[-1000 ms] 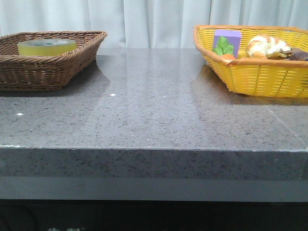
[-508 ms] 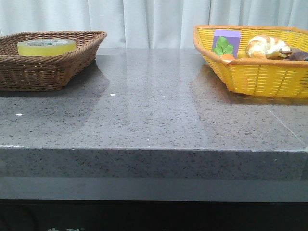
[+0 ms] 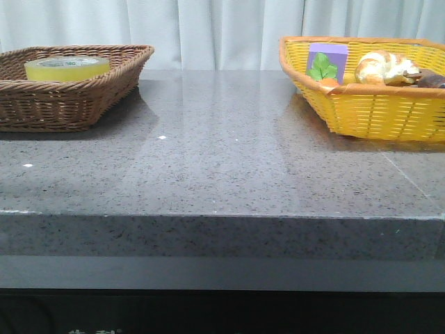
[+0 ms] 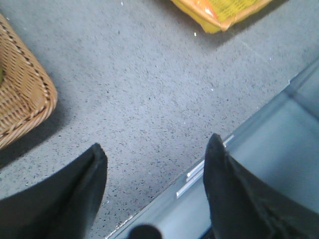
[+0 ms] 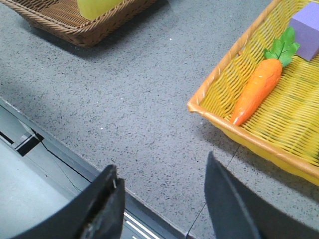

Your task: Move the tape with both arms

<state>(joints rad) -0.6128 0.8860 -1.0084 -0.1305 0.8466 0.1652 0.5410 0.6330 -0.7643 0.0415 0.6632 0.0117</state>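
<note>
The yellow tape point(image 3: 67, 67) lies flat in the brown wicker basket point(image 3: 104, 87) at the far left of the grey table; a bit of it also shows in the right wrist view point(image 5: 97, 7). Neither arm shows in the front view. My left gripper point(image 4: 154, 152) is open and empty above the table's front edge, with the brown basket's corner point(image 4: 25, 99) to one side. My right gripper point(image 5: 162, 172) is open and empty above the front edge, near the yellow basket point(image 5: 219, 119).
The yellow basket point(image 3: 375, 111) at the far right holds a toy carrot point(image 5: 256, 89), a purple block point(image 3: 327, 59) and bread-like food point(image 3: 386, 67). A white curtain hangs behind the table.
None in the scene; the picture has only shifted slightly, and the tape and baskets stay where they were.
</note>
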